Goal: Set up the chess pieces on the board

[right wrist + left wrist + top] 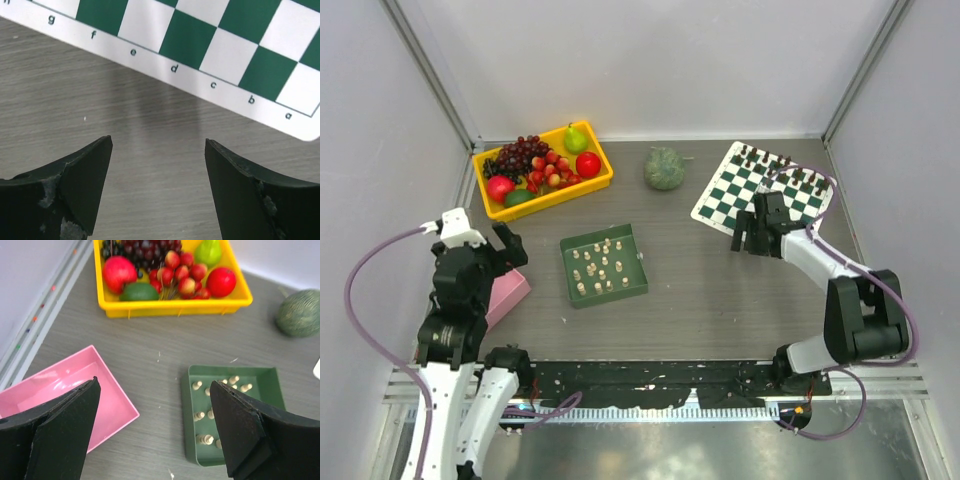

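Several cream chess pieces (602,266) stand in a plain green tray (633,285) at the table's middle; they also show in the left wrist view (199,415). The checkered board (742,190) lies at the back right with dark pieces (790,168) along its far rows; its near border shows in the right wrist view (175,67). My left gripper (507,248) is open and empty, left of the green tray and above the pink tray. My right gripper (748,237) is open and empty over bare table, just at the board's near edge.
A yellow tray (582,190) of fruit stands at the back left. A green melon-like ball (664,168) lies between it and the board. A pink tray (510,297) lies under my left gripper; it also shows in the left wrist view (65,385).
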Robot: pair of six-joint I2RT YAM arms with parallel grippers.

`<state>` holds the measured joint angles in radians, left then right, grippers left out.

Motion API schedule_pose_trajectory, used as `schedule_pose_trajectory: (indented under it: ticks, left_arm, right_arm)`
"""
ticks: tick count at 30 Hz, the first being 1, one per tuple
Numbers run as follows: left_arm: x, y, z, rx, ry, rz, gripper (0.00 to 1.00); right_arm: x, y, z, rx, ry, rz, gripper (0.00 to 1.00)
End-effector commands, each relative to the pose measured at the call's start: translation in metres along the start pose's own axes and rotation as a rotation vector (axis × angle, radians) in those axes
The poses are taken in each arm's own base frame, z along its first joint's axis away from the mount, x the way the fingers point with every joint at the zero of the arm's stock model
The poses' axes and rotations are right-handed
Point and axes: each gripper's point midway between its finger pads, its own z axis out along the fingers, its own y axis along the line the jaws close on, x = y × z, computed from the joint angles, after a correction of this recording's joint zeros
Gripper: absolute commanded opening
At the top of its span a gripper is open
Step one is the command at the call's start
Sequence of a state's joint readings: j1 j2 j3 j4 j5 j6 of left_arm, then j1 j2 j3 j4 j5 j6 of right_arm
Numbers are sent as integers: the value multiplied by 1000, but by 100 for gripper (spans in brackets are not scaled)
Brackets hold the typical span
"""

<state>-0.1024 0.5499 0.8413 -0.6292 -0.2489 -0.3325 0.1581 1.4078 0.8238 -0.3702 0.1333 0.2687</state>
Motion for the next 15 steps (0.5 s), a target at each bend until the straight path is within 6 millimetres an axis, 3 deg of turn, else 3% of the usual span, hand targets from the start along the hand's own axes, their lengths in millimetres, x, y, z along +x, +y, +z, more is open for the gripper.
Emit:
schedule_pose_trajectory:
  ticks: [1, 7, 15]
  left_arm:
    - [-24, -1, -14, 33, -148, -16, 99]
    - [-23, 10, -25, 6, -181, 5, 99]
    - [-16, 13, -25, -6, -150, 29, 99]
  right_arm:
    - [-47, 13, 14, 0, -91, -1, 79]
    - [-73, 4, 31, 104, -135, 49, 75]
    - [-97, -5, 49, 213, -199, 229, 79]
